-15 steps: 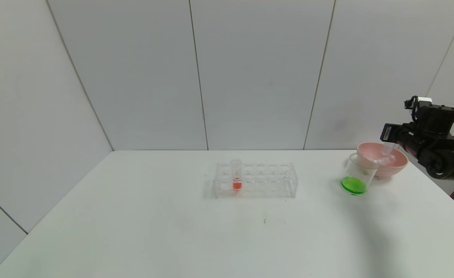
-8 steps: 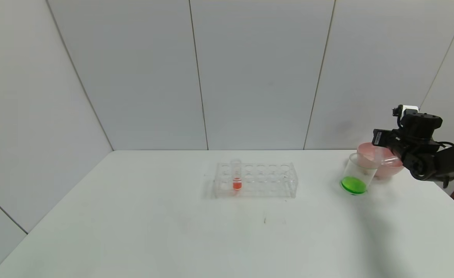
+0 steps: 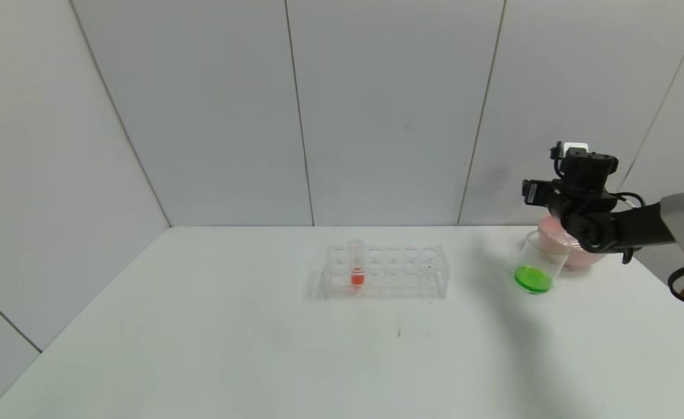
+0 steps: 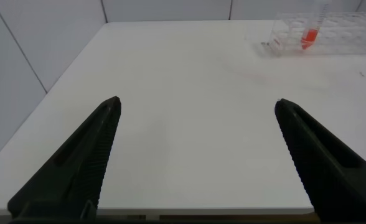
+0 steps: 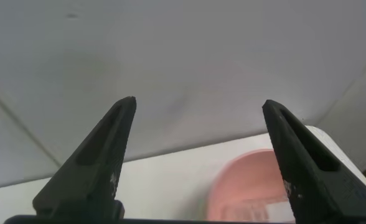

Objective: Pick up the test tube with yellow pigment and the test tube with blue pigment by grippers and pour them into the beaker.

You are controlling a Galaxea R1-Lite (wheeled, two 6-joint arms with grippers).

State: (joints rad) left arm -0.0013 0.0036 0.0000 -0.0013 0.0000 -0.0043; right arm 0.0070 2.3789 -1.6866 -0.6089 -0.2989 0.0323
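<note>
The beaker stands at the right of the table and holds green liquid at its bottom. My right gripper hangs in the air above the beaker and the pink bowl; in the right wrist view it is open and empty, with the bowl below it. No tube with yellow or blue liquid shows; only faint clear shapes lie in the bowl. My left gripper is open and empty, held well above table height just short of the table's near edge, out of the head view.
A clear tube rack stands mid-table with one tube of orange-red liquid in it; both also show in the left wrist view, the rack and the tube. Grey wall panels close off the back and sides.
My right arm has moved left and a little up, from beside the pink bowl to above the beaker and bowl. Beaker, rack and orange-red tube have not moved.
</note>
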